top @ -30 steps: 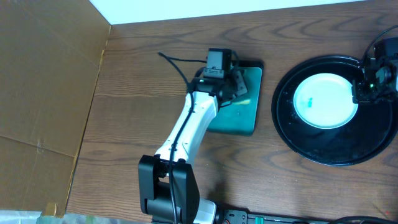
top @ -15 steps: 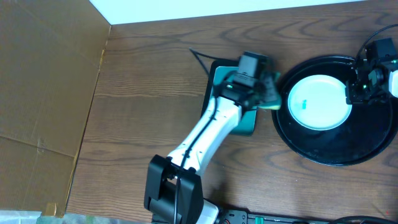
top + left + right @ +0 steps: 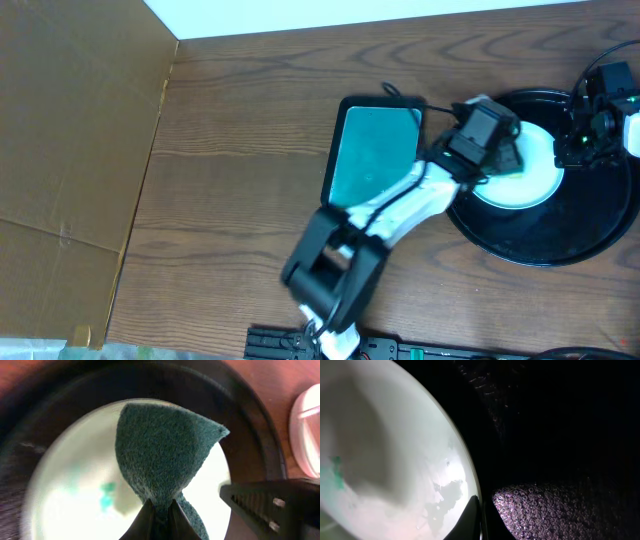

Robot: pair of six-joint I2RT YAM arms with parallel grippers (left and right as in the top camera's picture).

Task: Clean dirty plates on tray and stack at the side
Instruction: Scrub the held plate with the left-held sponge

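The left arm (image 3: 400, 205) is now stretched across the table (image 3: 230, 150) towards the upper right of the overhead view. A second ago it was over the teal dish (image 3: 375, 155) at upper centre, and half a second ago it was crossing that dish's right edge. The dish now lies bare, with nothing on it.

The black tray (image 3: 540, 250) sits where it was at the right of the frame. The one plate (image 3: 535, 180) in view lies flat in the tray's upper half and has shifted slightly left.

The left gripper (image 3: 503, 155) now hangs over the left part of the plate. In the left wrist view its jaws are pinched almost closed on a dark green scouring pad (image 3: 165, 450), which fans out from the fingertips over the middle of the plate. Whether the pad touches the plate yet cannot be told.

The right gripper (image 3: 577, 148) remains at the plate's right rim. In its own wrist view the fingertips sit close together with the rim running between them, so it appears to pin the plate.

The teal smudge (image 3: 106, 497) shows just left of the pad, unwiped. I judge that the pad has been fetched and scrubbing is about to start, and stacking is not yet begun.
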